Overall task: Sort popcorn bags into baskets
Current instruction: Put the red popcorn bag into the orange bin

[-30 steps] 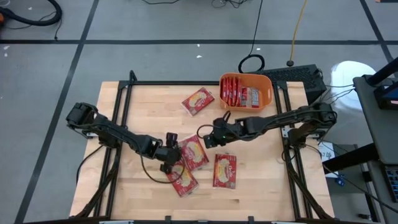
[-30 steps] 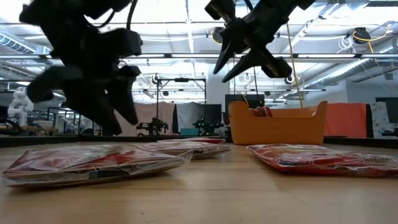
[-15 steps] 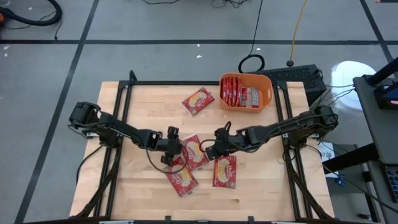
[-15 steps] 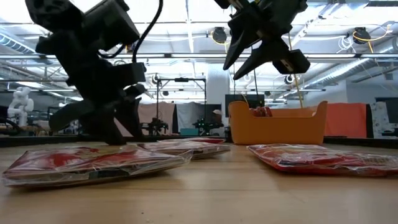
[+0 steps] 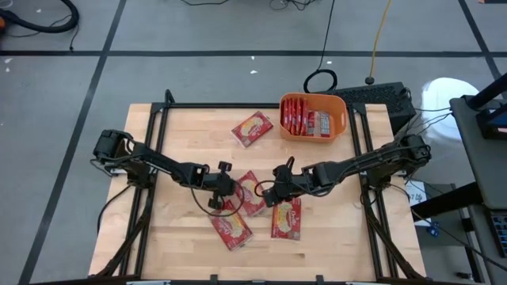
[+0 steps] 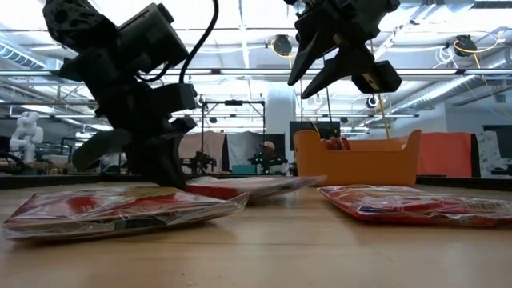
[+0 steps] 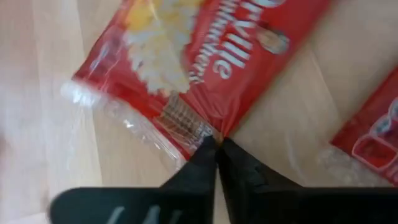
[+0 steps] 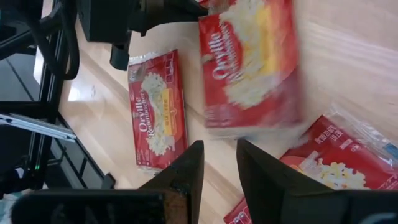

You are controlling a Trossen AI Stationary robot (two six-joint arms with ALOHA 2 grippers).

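Four flat red popcorn packets are lying loose on the wooden table: one sitting at twelve o'clock of the group, one in the middle, one at seven o'clock and one at five o'clock. One orange plastic tub is standing at two o'clock, holding more red packets, too tightly packed to count.

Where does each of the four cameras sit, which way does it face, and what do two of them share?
High view: above the table, looking straight down; both arms show, left gripper and right gripper flanking the middle popcorn bag.
Low view: at tabletop height, looking level across to the orange basket; both arms enter from above.
Left wrist view: looks past shut fingers pinching the bag's edge.
Right wrist view: looks past its own fingers at that bag.
Shared: all four show the middle bag.
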